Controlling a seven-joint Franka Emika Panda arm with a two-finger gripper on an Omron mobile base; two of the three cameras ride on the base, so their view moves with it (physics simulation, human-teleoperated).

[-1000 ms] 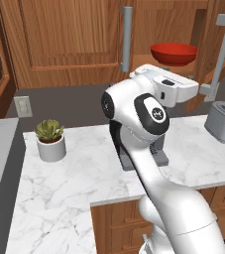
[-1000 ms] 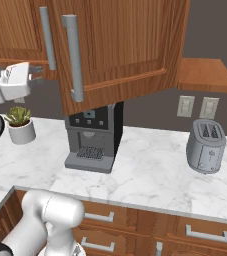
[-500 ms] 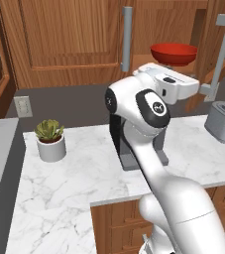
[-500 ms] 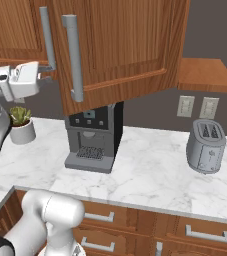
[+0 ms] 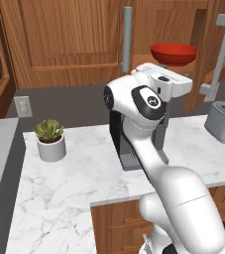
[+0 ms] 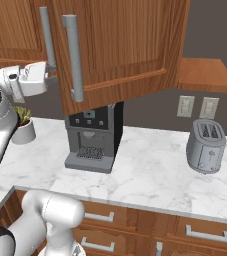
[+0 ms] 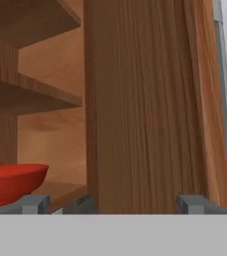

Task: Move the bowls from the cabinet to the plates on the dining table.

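Observation:
A glossy red bowl (image 5: pixel 173 53) sits on the lower shelf of the brown wooden cabinet (image 5: pixel 74 44), between its two grey bar handles. My gripper (image 5: pixel 176 79) hangs just in front of and below the bowl, facing into the cabinet. In the hand view the bowl (image 7: pixel 12 182) lies low on the left. The inner face of the open cabinet door (image 7: pixel 145 100) stands straight ahead between my wide-apart fingertips (image 7: pixel 32 204), and the gripper (image 7: pixel 114 204) is open and holds nothing. From the right, the gripper (image 6: pixel 47 75) sits beside the open door (image 6: pixel 125 45). The plates and the dining table are out of view.
A black coffee machine (image 6: pixel 92 137) stands on the marble counter (image 6: pixel 150 175) under the cabinet. A grey toaster (image 6: pixel 206 145) is to its right and a potted plant (image 5: pixel 50 141) to its left. The door's long handle (image 6: pixel 72 57) hangs close to my hand.
My hand has edged a little closer to the cabinet opening and the open door. The red bowl has not moved.

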